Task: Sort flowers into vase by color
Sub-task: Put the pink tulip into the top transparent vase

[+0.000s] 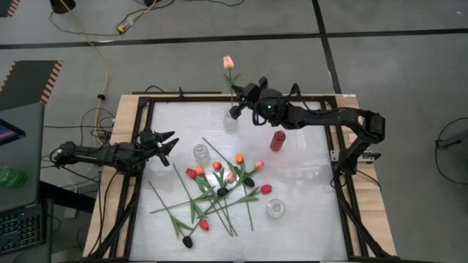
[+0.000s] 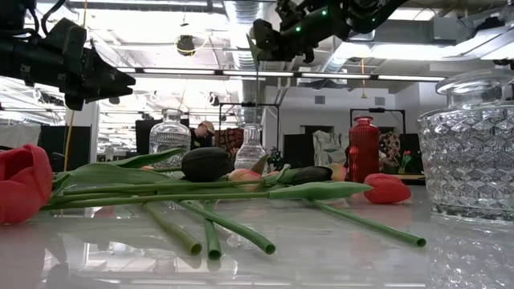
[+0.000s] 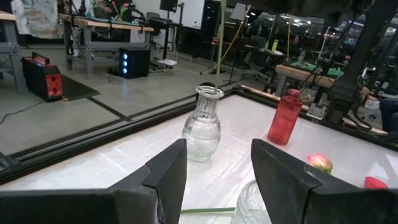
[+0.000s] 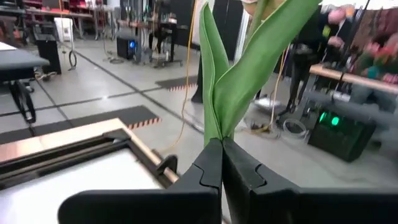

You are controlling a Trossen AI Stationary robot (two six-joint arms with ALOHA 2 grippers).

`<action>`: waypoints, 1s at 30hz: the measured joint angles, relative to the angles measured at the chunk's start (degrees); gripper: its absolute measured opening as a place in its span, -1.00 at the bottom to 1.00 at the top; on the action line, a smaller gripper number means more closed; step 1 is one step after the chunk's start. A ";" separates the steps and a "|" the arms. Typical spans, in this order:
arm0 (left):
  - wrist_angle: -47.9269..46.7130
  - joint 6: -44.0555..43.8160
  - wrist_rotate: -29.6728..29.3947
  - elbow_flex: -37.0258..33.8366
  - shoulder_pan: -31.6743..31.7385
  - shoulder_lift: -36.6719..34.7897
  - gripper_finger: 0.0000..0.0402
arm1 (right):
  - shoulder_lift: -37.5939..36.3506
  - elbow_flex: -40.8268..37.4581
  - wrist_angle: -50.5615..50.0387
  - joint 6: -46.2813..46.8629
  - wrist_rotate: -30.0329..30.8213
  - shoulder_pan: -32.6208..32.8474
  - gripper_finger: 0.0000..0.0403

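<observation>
Hovering at the top centre of the high view, the right gripper has its jaws pinching the green stem of a pink tulip, whose head reaches up past the far edge of the surface. The stem runs down into a clear vase standing just below the gripper. In the right wrist view the dark jaws meet tightly around the stem at the base of its leaves. The left gripper waits at the left side, jaws spread and holding nothing. The other flowers lie in a loose heap at the lower centre, with pink, red, orange and black heads. A red vase stands to the right of the clear one.
</observation>
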 joint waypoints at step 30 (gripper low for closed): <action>0.00 0.01 0.02 0.00 0.00 0.00 -0.17 | -0.04 0.00 -5.00 0.84 0.02 0.00 -0.39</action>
